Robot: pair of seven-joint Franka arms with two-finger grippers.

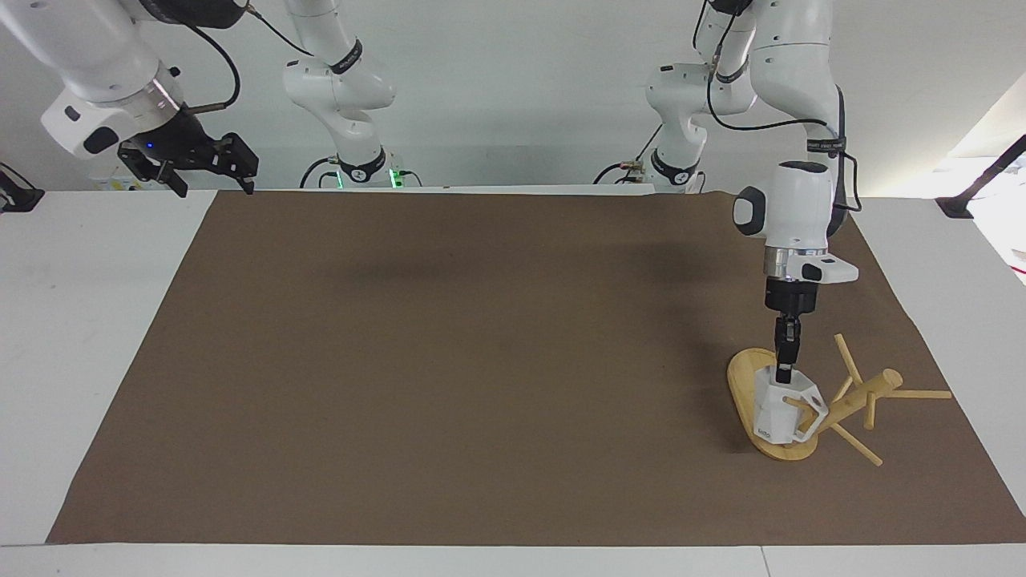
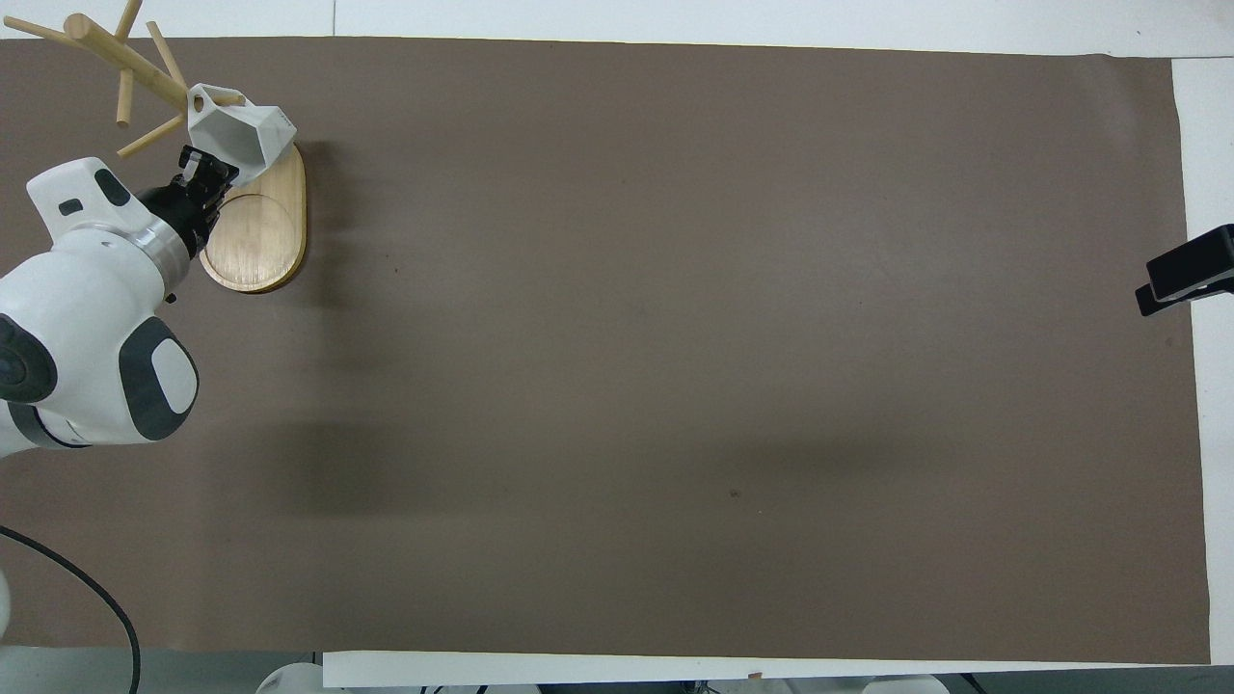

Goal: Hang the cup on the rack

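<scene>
The white faceted cup (image 1: 776, 414) hangs from my left gripper (image 1: 784, 373), which is shut on its rim, low over the rack's oval base (image 1: 745, 377). The bamboo rack's post (image 1: 851, 403) rises from the end of the base farther from the robots, with thin pegs (image 1: 920, 393) sticking out. The cup's handle (image 1: 809, 405) is at a peg, and in the overhead view a peg tip (image 2: 229, 98) shows inside the handle's hole. There the cup (image 2: 246, 140), left gripper (image 2: 205, 175) and base (image 2: 258, 231) also show. My right gripper (image 1: 196, 164) waits open in the air.
A brown mat (image 1: 481, 361) covers most of the white table. The right gripper (image 2: 1184, 278) hovers over the mat's edge at the right arm's end. Nothing else stands on the mat.
</scene>
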